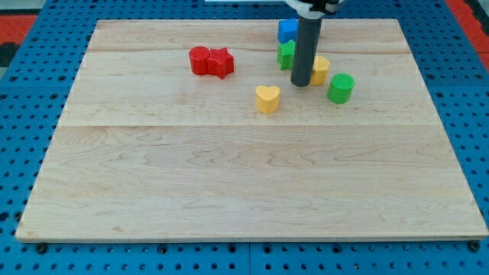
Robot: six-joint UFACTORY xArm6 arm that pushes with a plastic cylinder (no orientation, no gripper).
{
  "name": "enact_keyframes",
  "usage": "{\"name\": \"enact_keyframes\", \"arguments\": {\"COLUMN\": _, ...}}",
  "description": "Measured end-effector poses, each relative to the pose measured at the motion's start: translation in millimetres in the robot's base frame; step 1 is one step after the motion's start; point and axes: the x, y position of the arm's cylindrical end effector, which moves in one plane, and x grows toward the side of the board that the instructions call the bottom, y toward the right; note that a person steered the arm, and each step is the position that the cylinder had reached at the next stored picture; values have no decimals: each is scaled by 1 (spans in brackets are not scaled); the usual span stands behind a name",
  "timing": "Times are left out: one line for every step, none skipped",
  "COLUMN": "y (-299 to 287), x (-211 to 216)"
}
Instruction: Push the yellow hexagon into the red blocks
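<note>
Seven blocks: all sit in the upper half of the worktop (229, 191); the lower half carries nothing I can see
Claw: none on this rig, so there is no wide, narrow or holding state to report; the arm ends in a dark rod and my tip (301, 84) rests on the wood, bare
Yellow hexagon (320, 69): just to the view's right of my tip, touching the rod or very nearly so; the rod hides its left edge, so its shape is only partly made out and I take it for the hexagon by elimination
Red blocks (212, 61): two of them, pressed together as a pair, well apart from my tip toward the view's left and slightly toward the view's top
Deciding relation: the hexagon lies on the far side of my tip from the red pair; I judge a push from here would drive it toward the view's right, away from the goal; my tip would need to get round to the hexagon's right flank first, then push toward the view's left
Obstacles on that line: green block (286, 54) just left of the rod and blue block (287, 30) above it; both stand near the path toward the reds; the hexagon may snag on the green one
Other blocks: green cylinder (341, 88) to the hexagon's lower right, near the spot my tip must reach; yellow heart (267, 98) below and to the left, clear of the route I think
Long axis: the hexagon looks compact, no axis that matters
Writing, brands, labels: none readable anywhere on blocks, worktop or rod
</note>
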Motion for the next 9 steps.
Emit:
{"name": "enact_keyframes", "arguments": {"y": -9, "x": -24}}
{"name": "enact_keyframes", "arguments": {"y": 10, "x": -33}}
{"name": "enact_keyframes", "arguments": {"y": 53, "x": -33}}
{"name": "enact_keyframes", "arguments": {"y": 51, "x": -47}}
{"name": "enact_keyframes", "arguments": {"y": 103, "x": -56}}
{"name": "enact_keyframes", "arguments": {"y": 154, "x": -50}}
{"name": "enact_keyframes", "arguments": {"y": 124, "x": -17}}
{"name": "enact_keyframes", "arguments": {"y": 38, "x": -12}}
{"name": "enact_keyframes", "arguments": {"y": -38, "x": -13}}
